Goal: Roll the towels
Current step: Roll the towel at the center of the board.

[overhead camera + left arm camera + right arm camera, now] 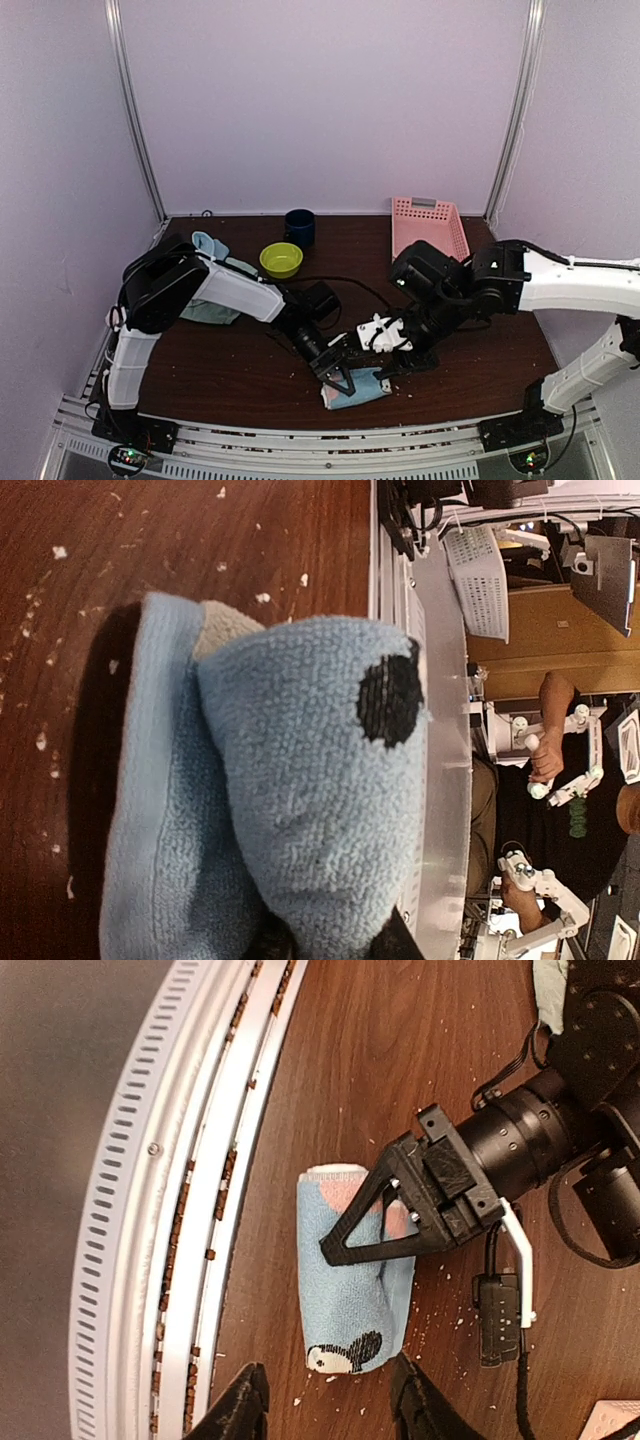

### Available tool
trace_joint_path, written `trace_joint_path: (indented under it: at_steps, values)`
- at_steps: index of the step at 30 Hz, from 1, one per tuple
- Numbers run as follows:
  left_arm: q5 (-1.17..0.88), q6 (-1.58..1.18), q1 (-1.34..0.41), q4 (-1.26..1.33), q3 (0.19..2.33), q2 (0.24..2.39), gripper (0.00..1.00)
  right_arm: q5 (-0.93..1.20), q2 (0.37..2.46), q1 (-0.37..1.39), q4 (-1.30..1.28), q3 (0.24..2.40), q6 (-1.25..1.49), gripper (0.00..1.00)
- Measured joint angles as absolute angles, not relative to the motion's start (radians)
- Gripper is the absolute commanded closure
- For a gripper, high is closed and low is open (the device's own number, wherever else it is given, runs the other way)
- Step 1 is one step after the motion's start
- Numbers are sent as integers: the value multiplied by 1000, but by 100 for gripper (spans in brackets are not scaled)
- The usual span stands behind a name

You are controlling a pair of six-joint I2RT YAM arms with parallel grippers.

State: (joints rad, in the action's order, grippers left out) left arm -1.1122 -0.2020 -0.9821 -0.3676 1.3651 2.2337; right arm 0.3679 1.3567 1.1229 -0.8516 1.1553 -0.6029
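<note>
— What's on the tabletop [230,370] right now?
— Spare towels [208,244] heaped at the left of the overhead frame. The rolled towel [364,391], light blue with pink patches, lies lower centre by the near edge.
— And the grippers?
— My left gripper [342,382] is pinching that roll across its middle. My right gripper [335,1410] hangs partly open just past the roll's end.

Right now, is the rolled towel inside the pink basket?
No; the towel lies on the table, gripped by the left gripper.
</note>
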Motion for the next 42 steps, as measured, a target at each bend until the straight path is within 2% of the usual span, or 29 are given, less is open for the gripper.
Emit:
trace_joint_path:
  at_steps: [8,15,32,42]
  values:
    - [-1153,-242,-975,-358,1367,2252,81,83,1445,1271,-636,971,-594,44]
    - [-1171,-250,-974,-350,1367,2260,79,-51,1492,1312,-475,876,-582,39]
    - [-1210,-253,-967,-342,1368,2279,79,-120,1546,1374,-331,823,-561,41]
    - [-1208,-253,-961,-349,1370,2284,59,-138,1612,1376,-287,818,-548,39]
